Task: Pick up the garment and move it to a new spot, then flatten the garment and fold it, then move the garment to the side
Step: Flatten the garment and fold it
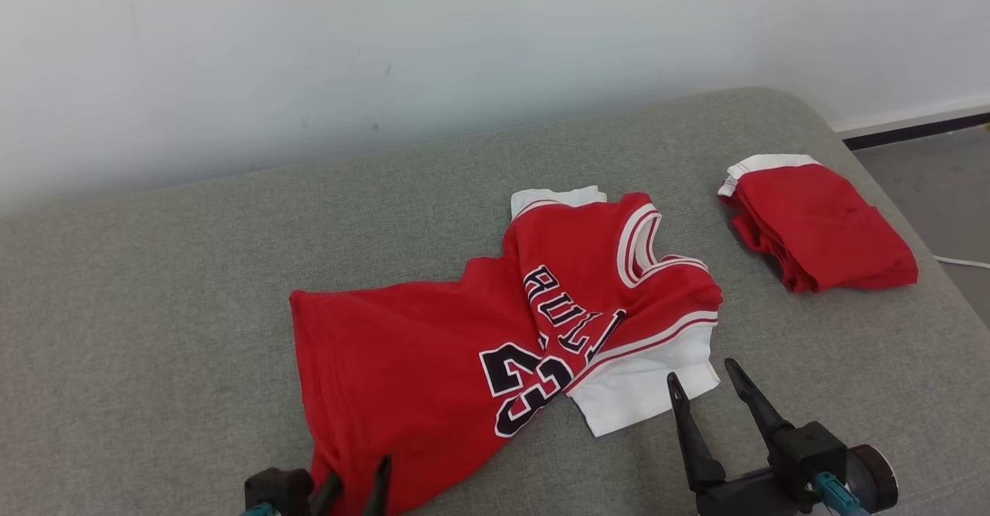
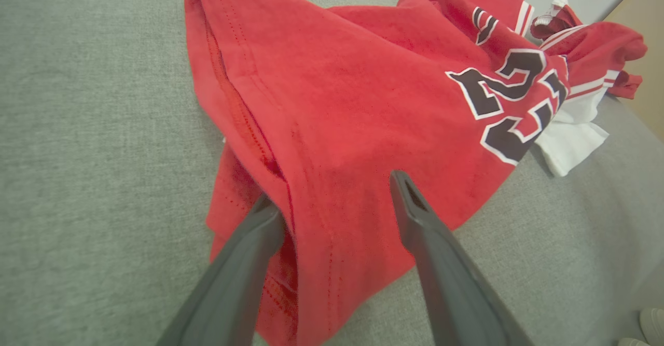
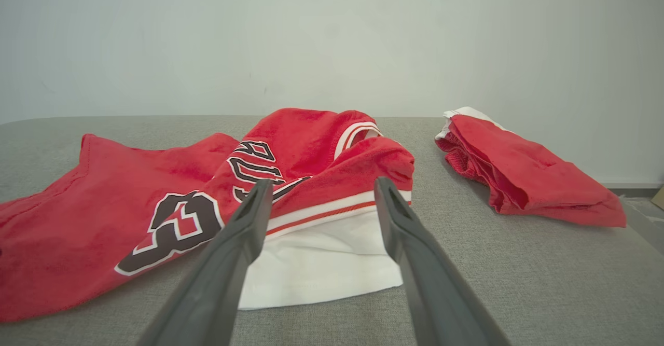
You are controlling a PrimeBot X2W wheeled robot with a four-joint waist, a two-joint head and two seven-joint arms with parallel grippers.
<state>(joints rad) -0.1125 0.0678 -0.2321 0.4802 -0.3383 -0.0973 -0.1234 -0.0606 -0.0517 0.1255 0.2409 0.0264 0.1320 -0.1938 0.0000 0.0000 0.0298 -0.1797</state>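
Head view: a red jersey numbered 23 lies crumpled mid-cushion, its white sleeve toward the right gripper. That gripper's fingers are spread, with the tips at the sleeve's near edge. The left gripper is spread too, its 2 fingers at the jersey's near hem. A folded red cloth lies apart, far right.

Red jersey with black white-edged lettering and white sleeves; grey couch; red folded shorts.
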